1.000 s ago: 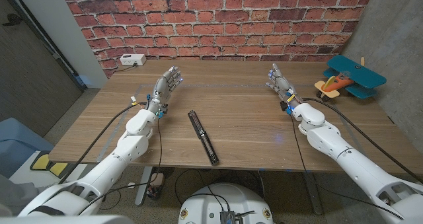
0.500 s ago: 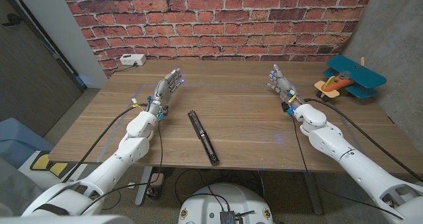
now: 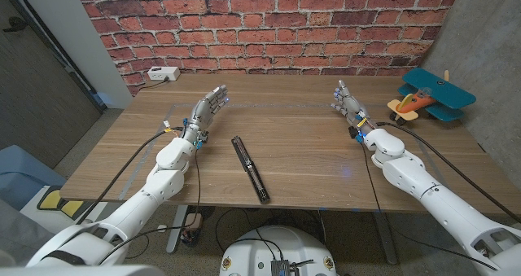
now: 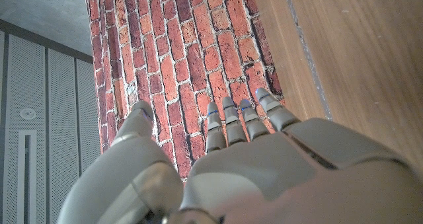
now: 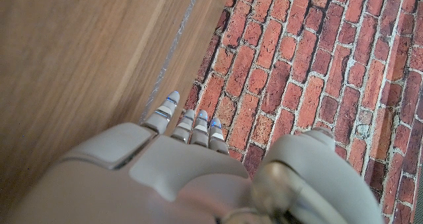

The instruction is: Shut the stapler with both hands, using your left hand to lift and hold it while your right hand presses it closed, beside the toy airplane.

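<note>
Head view: stapler [image 3: 249, 168] flat, unfolded, mid-table [image 3: 301, 158], well left of toy airplane [image 3: 429, 96]. My left hand [image 3: 207, 107] and right hand [image 3: 347, 102]: both empty, fingers spread. Risk: thin stapler slipping as I lift.

Even, soft indoor light falls on the wooden table [image 3: 301, 146] — bright enough, with no hard shadows. A small bluish glint sits on the wood near the right arm. The head view bows straight lines outward toward its corners, away from the table. In both wrist views the near hand shell is soft and blurred — the brick wall [image 4: 198, 59] beyond stays sharp.
</note>
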Motion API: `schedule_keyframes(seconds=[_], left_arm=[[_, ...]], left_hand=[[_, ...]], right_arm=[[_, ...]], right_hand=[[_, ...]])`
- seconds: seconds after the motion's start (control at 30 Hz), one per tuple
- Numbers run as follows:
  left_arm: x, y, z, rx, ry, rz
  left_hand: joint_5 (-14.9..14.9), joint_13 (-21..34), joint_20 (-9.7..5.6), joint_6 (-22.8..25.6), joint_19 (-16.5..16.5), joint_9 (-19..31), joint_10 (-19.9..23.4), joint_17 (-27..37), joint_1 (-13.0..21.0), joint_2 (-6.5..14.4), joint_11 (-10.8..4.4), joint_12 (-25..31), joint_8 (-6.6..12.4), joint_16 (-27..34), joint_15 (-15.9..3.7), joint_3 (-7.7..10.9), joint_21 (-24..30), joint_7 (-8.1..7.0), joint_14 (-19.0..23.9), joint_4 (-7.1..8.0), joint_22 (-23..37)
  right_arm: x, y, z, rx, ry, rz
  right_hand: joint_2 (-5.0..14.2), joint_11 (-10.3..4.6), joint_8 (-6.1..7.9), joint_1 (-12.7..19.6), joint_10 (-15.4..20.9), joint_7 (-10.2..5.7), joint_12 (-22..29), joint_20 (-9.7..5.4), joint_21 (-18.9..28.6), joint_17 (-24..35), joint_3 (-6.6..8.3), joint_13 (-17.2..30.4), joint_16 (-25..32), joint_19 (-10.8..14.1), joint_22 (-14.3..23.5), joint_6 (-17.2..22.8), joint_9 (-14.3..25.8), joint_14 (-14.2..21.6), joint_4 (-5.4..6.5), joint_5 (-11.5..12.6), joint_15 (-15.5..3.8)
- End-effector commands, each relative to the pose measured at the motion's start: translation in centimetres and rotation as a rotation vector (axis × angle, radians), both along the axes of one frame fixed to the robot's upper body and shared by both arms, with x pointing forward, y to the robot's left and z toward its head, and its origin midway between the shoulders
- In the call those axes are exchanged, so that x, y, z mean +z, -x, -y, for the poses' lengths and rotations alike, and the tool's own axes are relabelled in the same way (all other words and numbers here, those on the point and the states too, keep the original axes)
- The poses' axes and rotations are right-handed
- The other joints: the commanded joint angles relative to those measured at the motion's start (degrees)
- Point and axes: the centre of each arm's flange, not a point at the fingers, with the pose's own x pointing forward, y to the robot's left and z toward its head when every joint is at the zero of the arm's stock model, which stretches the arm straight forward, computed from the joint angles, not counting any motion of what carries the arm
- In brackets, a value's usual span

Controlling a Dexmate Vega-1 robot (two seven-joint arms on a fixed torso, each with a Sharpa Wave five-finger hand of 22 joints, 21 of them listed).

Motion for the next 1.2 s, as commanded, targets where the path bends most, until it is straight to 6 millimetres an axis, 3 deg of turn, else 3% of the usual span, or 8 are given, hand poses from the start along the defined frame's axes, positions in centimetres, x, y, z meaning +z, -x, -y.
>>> schedule_keyframes(seconds=[0.03, 0.5, 0.8, 0.9, 1.2], left_arm=[[0.4, 0.6, 0.6, -0.007, -0.038, 0.021], [-0.2, 1.2, 0.2, -0.035, -0.076, 0.032], [0.4, 2.1, -0.4, -0.068, -0.185, 0.055], [0.6, 2.3, -0.5, -0.088, -0.24, 0.049], [0.9, 2.6, -0.8, -0.074, -0.277, 0.054]], left_hand=[[-0.12, 0.09, 0.11, 1.48, -0.07, 0.2, 1.03, 0.07, 0.85, -0.4, -0.11, 0.29, 0.52, 0.03, -2.07, -0.17, -0.05, -0.32, 0.56, 0.24, -0.03], [-0.16, 0.16, 0.31, 3.66, 0.05, 0.31, 2.66, 0.09, 1.32, -1.01, 0.36, 0.7, 0.72, 0.19, -2.07, -0.57, 0.0, -0.57, 1.37, 0.46, -0.01], [-0.16, 0.27, 0.71, 2.87, -0.21, 0.42, 2.96, 0.15, 0.68, -2.3, -0.26, 0.62, -0.14, 0.0, -1.86, -1.65, -0.06, -0.69, 0.94, 0.9, 0.02], [-0.07, 0.33, 0.94, 0.18, -0.64, 0.41, 1.71, 0.14, 0.69, -2.62, 0.42, -0.08, -1.47, -0.32, -1.56, -2.12, -0.17, -0.7, 0.04, 1.1, 0.03], [0.04, 0.33, 1.08, 0.22, -1.3, 0.4, 1.39, 0.13, 1.57, -2.01, 0.08, -0.35, -1.44, -0.45, -1.31, -1.89, -0.29, -0.64, -0.96, 1.04, 0.02]], right_arm=[[-0.5, 0.0, 0.5, -0.005, -0.003, -0.016], [-0.3, 0.4, 0.8, -0.019, -0.007, -0.009], [-0.4, 0.5, 0.6, -0.02, -0.009, -0.009], [-0.5, 0.5, 0.6, -0.021, -0.011, -0.011], [-0.8, 0.4, 0.8, -0.026, -0.022, -0.014]], right_hand=[[-0.18, 0.1, 0.05, 0.74, 0.13, -0.12, 0.24, 0.02, 0.22, 0.0, -0.32, 0.18, 0.16, -0.17, 0.13, -0.03, 0.25, -0.19, -0.32, -0.13, -0.54], [-0.1, 0.12, 0.07, 0.78, 0.21, -0.11, 0.29, 0.06, 0.3, -0.07, -0.27, 0.18, 0.21, -0.16, 0.13, -0.04, 0.25, -0.18, -0.35, -0.19, -0.5], [-0.07, 0.04, 0.09, 0.77, 0.26, -0.14, 0.31, 0.11, 0.35, -0.1, -0.26, 0.18, 0.25, -0.11, 0.13, -0.03, 0.25, -0.13, -0.36, -0.23, -0.58], [-0.06, 0.18, 0.1, 0.79, 0.22, -0.16, 0.3, 0.07, 0.36, -0.12, -0.26, 0.18, 0.25, -0.1, 0.14, -0.02, 0.25, -0.13, -0.38, -0.24, -0.61], [-0.04, -0.09, 0.1, 0.83, 0.25, -0.13, 0.32, 0.04, 0.39, -0.15, -0.23, 0.18, 0.27, -0.09, 0.14, -0.04, 0.25, -0.11, -0.42, -0.28, -0.64]])
